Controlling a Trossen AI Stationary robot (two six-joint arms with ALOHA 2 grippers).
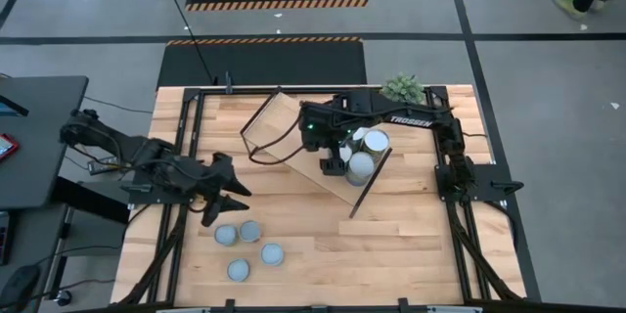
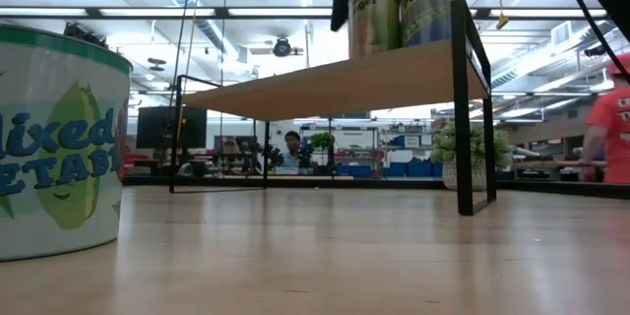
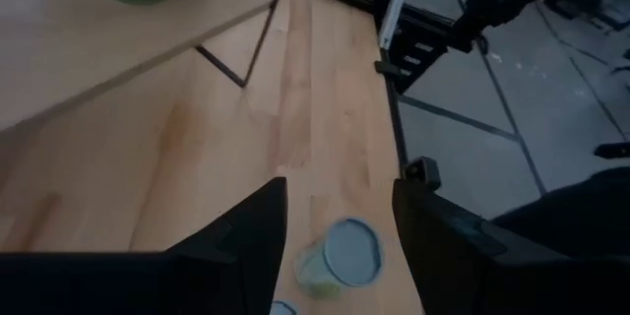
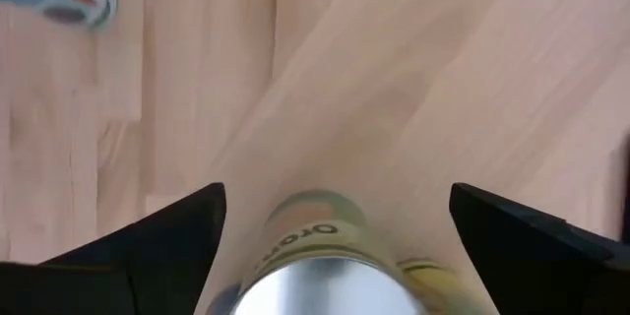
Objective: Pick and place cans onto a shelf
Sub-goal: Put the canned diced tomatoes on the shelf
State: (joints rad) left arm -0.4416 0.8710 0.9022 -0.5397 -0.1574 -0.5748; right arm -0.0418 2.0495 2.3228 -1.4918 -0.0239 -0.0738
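Note:
The shelf, a light wood board on a thin black frame, stands at the table's far middle. Four cans stand on its right end; two of them show in the low view. My right gripper is above that end, open. Its fingers stand on either side of an upright can without touching it. My left gripper is open and empty above the table's left part. Several blue-grey-topped cans stand on the table just nearer than it. One shows between its fingers in the left wrist view.
A small green plant stands at the far right corner. A black metal frame runs along the table's edges. One can stands right in front of the low camera. People show in the room beyond.

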